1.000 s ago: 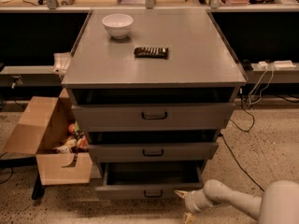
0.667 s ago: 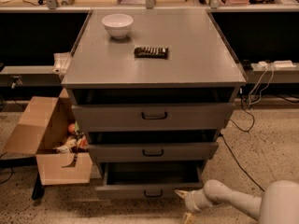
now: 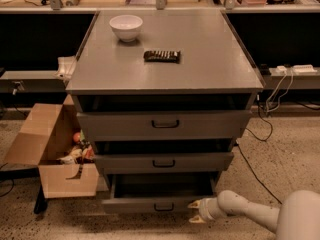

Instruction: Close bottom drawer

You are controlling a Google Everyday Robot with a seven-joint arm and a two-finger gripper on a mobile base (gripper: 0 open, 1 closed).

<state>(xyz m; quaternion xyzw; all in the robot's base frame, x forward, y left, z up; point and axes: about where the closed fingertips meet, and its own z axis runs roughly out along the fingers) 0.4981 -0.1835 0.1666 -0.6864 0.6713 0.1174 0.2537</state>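
The bottom drawer is the lowest of three grey drawers in the cabinet. It stands pulled out, its dark inside showing, with a small black handle on its narrow front. My gripper is low at the right end of that front panel, on a white arm that comes in from the lower right. Its two pale fingertips point left at the panel's right end and stand apart with nothing between them.
The cabinet top carries a white bowl and a dark bar. An open cardboard box with clutter sits on the floor to the left. Cables run along the floor on the right. A desk stands behind.
My gripper has shifted a little left and up, closer to the right end of the bottom drawer's front. The drawer looks equally far out.
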